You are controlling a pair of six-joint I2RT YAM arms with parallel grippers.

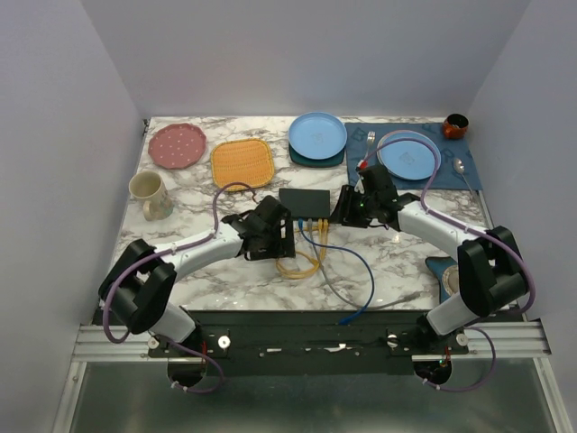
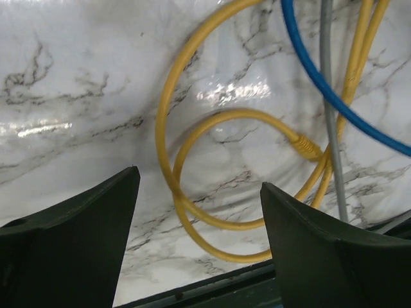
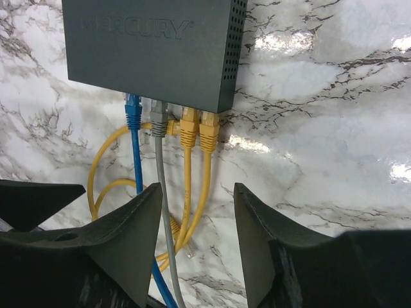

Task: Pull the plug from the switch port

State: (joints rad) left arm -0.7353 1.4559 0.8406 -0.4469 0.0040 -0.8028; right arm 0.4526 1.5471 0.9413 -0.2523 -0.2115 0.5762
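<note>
The switch (image 1: 304, 202) is a flat black box at the table's middle; in the right wrist view (image 3: 154, 48) its near edge holds a blue plug (image 3: 133, 110), a grey plug (image 3: 158, 115) and two yellow plugs (image 3: 189, 128). My right gripper (image 3: 198, 192) is open and empty, just in front of the yellow plugs and apart from them; in the top view (image 1: 347, 209) it sits by the switch's right end. My left gripper (image 2: 199, 179) is open and empty above the yellow cable coil (image 2: 168, 167), left of the cables (image 1: 287, 236). A loose yellow plug end (image 2: 305, 146) lies on the marble.
Blue cable (image 1: 356, 271) and grey cable (image 1: 338, 293) run toward the near edge. At the back are a pink plate (image 1: 177, 145), an orange mat (image 1: 242, 162), blue plates (image 1: 317, 135), a blue placemat (image 1: 469, 176) with plate, fork and spoon, and a brown bowl (image 1: 455, 125). A mug (image 1: 149, 193) stands left.
</note>
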